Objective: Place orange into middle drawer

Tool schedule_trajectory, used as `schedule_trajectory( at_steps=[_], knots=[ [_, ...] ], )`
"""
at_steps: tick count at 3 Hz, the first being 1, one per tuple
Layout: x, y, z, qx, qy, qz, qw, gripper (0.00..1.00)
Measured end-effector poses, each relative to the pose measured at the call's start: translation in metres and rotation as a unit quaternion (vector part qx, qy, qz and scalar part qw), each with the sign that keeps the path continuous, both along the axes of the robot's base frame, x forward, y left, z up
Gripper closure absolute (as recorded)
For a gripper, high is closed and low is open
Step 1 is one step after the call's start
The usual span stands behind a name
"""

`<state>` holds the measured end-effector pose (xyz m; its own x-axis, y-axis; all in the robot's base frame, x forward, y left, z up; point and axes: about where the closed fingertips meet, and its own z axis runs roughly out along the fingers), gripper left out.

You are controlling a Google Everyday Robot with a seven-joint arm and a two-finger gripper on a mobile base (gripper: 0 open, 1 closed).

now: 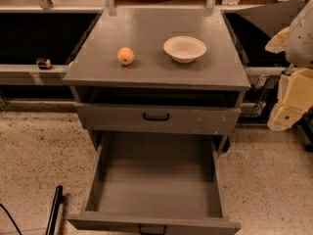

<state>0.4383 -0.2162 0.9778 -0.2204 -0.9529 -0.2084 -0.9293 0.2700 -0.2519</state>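
The orange (125, 56) sits on the grey cabinet top (146, 28), left of centre. The middle drawer (154, 180) is pulled far out toward me and is empty; its black handle (152, 229) shows at the bottom edge. My gripper (289, 109) is part of the white and cream arm at the right edge, beside the cabinet's right side, well away from the orange and holding nothing that I can see.
A cream-white bowl (185, 48) stands on the cabinet top, right of the orange. The upper drawer (156, 117), with a chipped front, is shut. A black rod (55, 209) lies on the speckled floor at lower left. A small dark object (44, 62) sits on the left ledge.
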Motion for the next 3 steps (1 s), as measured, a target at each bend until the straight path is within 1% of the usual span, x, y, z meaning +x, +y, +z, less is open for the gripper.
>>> schedule_trajectory(
  at_steps=[1, 2, 3],
  knots=[
    [0.000, 0.000, 0.000, 0.000, 0.000, 0.000, 1.0000, 0.00],
    [0.025, 0.002, -0.007, 0.023, -0.009, 0.006, 0.9997, 0.00],
    [0.087, 0.000, -0.029, 0.030, 0.012, -0.001, 0.9995, 0.00]
  ],
)
